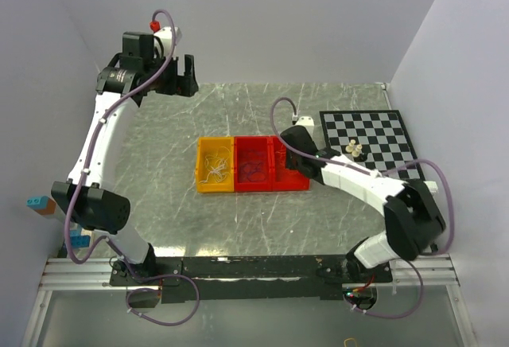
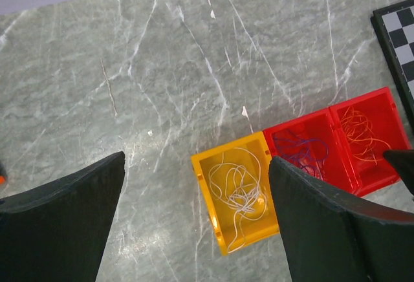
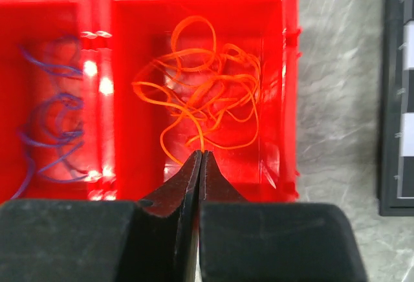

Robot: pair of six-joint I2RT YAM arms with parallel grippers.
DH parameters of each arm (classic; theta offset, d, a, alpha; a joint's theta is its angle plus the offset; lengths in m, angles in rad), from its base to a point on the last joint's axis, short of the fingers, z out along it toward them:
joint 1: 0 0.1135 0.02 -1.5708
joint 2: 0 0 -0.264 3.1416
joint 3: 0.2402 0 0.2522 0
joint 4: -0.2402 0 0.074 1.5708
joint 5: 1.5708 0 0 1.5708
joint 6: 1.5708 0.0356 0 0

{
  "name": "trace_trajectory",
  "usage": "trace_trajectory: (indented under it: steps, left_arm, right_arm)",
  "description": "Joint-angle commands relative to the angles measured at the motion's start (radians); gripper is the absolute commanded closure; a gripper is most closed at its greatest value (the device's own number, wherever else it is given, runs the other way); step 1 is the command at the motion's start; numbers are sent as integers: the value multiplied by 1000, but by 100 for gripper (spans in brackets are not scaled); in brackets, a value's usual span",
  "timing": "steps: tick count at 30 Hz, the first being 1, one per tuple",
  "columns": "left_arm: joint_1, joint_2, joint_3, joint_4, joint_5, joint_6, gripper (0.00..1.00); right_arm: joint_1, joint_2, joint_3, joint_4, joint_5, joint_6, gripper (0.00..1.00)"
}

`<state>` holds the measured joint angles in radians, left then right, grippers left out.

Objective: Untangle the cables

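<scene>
The cables lie apart in three bins. A white cable (image 2: 239,188) is coiled in the yellow bin (image 1: 203,181). A purple-blue cable (image 3: 48,127) lies in the middle red bin (image 1: 254,185). An orange cable (image 3: 200,91) lies in the right red bin (image 3: 288,101). My right gripper (image 3: 200,154) hangs low over that bin, jaws shut on a strand of the orange cable at the near side. My left gripper (image 2: 197,159) is wide open and empty, held high over the table at the back left (image 1: 181,76).
A chessboard (image 1: 374,128) lies right of the bins, with a few pale pieces (image 1: 355,150) by its near left corner. Small blue and orange blocks (image 1: 37,203) sit beyond the table's left side. White walls enclose the grey marble table (image 1: 159,180).
</scene>
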<state>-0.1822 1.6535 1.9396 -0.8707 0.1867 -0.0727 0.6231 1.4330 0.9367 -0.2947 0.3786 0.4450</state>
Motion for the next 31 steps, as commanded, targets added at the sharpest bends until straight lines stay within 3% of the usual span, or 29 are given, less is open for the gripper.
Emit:
trace_trajectory:
  steps: [1, 3, 4, 7, 9, 13, 15, 24, 31]
  left_arm:
    - [7, -60, -37, 53, -3, -10, 3]
    - [10, -70, -68, 70, -1, 7, 3]
    - [12, -84, -92, 84, -6, 13, 3]
    - [13, -127, -183, 159, -38, 11, 3]
    - [13, -138, -214, 176, -53, 16, 3]
    - [15, -124, -218, 176, -87, -10, 3]
    - [13, -129, -232, 179, -92, -7, 3]
    - [16, -153, -298, 205, -121, 17, 3]
    - [41, -155, -323, 223, -136, -8, 3]
  right_arm:
    - [-48, 102, 95, -29, -75, 43, 100]
    - [-63, 145, 134, -56, -99, 57, 98]
    - [-68, 153, 142, -64, -115, 57, 91]
    - [-68, 116, 129, -47, -147, 49, 48]
    - [-68, 72, 123, -46, -155, 46, 27]
    - [-68, -14, 131, -78, -162, 31, 5]
    - [-68, -74, 134, -98, -176, 17, 0]
    - [-69, -284, 160, -218, -234, -48, 0]
    - [-173, -407, 97, -261, -329, -28, 0]
